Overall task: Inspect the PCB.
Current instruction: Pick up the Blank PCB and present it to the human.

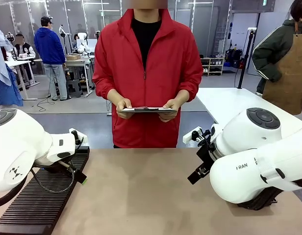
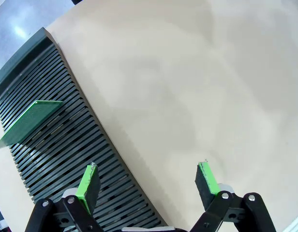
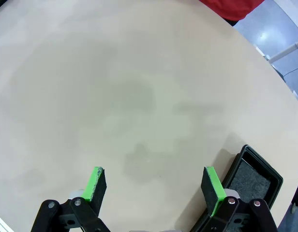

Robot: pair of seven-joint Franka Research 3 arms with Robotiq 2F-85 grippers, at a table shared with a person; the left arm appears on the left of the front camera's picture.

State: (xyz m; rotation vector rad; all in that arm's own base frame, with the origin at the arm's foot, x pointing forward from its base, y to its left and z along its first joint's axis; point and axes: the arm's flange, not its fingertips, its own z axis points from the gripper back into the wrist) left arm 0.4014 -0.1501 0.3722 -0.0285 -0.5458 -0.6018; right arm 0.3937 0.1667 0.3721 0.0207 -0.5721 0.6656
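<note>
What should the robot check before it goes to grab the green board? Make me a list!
1. Left tool open and empty: ok.
2. Right tool open and empty: ok.
3. PCB in sight, sitting tilted on the black slotted rack: ok.
4. Left tool lined up on the PCB: not ok; the board lies off to one side, well apart from the fingers.
5. Way from the left tool to the PCB free: ok; there are just rack slats between them.
6. Person's hands off the table: ok; they hold a clipboard at the far side.
</note>
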